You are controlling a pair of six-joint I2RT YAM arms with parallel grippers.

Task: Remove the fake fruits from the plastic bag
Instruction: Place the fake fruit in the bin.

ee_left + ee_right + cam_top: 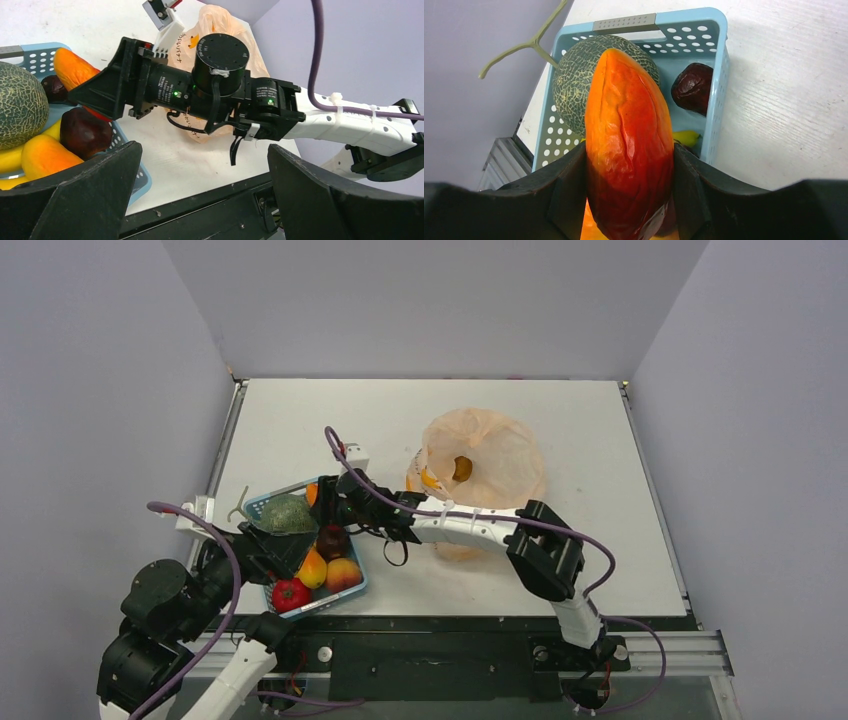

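The plastic bag (485,462) lies crumpled at mid-table, with an orange fruit (462,468) showing through its opening. My right gripper (629,200) is shut on a red-orange pointed fruit (628,140) and holds it over the blue basket's far end (318,496). In the left wrist view that gripper (107,92) grips the fruit (72,67) above the basket, with the bag (220,22) behind it. My left gripper (205,192) is open and empty, high above the basket.
The blue mesh basket (355,587) (719,75) holds a green melon (287,513), a dark purple fruit (332,540), an orange-yellow mango (313,567), a peach (343,573) and a red tomato-like fruit (290,594). A yellow banana (686,137) lies underneath. The table's front edge rail (210,200) is far below my left gripper.
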